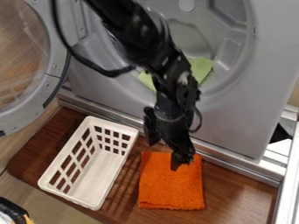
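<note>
The black two-finger claw [164, 157] hangs spread over the orange rectangular cloth [171, 186] (beside the white plastic basket [96, 173]). Lining up seems in hand; pinching calls for fabric between the fingers

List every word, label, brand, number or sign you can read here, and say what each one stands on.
No readable text: I can make out no words or numbers on the orange cloth, white basket, green cloth or grey machine front.
Small marks on the open round door: too small and blurred to tell whether they are lettering.
</note>
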`<move>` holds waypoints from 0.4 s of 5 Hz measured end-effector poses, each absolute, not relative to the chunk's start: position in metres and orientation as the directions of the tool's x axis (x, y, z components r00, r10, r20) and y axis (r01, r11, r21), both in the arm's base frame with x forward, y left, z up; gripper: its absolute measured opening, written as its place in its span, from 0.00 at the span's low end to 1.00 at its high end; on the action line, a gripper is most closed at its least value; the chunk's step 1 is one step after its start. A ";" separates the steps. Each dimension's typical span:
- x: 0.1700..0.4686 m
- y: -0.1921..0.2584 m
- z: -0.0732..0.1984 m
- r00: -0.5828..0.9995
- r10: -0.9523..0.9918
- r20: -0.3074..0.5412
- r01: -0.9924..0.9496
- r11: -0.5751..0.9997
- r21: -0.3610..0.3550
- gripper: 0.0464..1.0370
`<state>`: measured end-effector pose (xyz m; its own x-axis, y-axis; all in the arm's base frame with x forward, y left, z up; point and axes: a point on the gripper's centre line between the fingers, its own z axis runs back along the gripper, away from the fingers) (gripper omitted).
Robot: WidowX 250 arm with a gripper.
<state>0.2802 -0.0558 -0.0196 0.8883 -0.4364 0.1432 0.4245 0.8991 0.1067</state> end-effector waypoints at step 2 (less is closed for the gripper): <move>0.289 -0.057 -0.060 0.881 -0.444 0.163 0.442 0.896 0.053 0.96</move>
